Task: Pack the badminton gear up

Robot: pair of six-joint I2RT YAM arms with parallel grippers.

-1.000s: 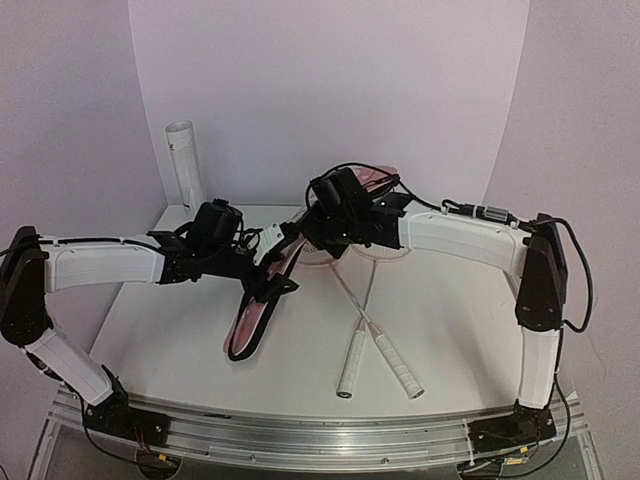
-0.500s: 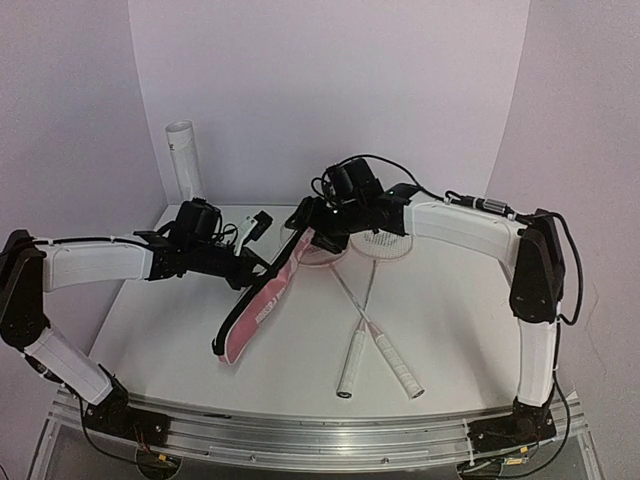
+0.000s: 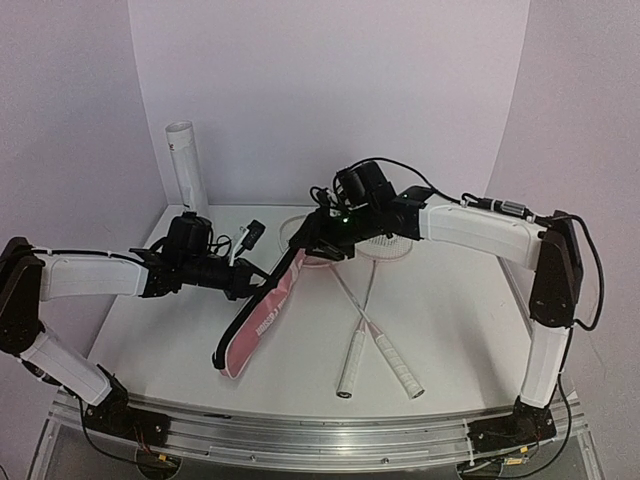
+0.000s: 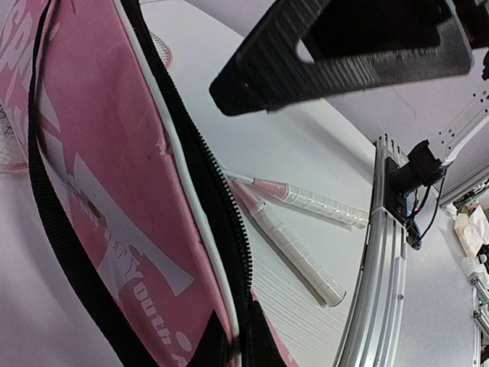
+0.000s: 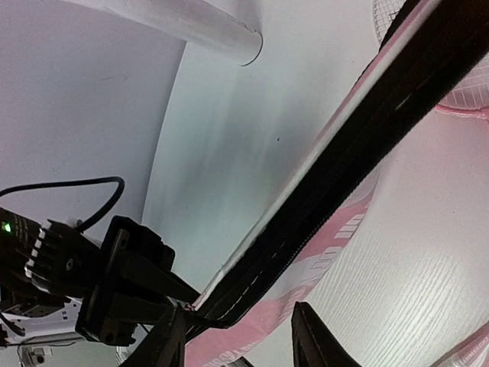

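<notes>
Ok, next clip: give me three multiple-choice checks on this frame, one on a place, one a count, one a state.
1. Where is the white tube?
A) upright at the table's far left corner
B) lying flat at the near edge
C) lying flat mid-table

2. How many rackets lie on the table?
A) one
B) two
C) three

3. The left gripper is:
A) open over the rackets
B) shut on a racket handle
C) shut on the pink bag's edge

Answers: 1 A, it stands by the back wall. 2 B, two crossed shafts and handles show. 3 C, its fingers pinch the bag's zipper edge.
</notes>
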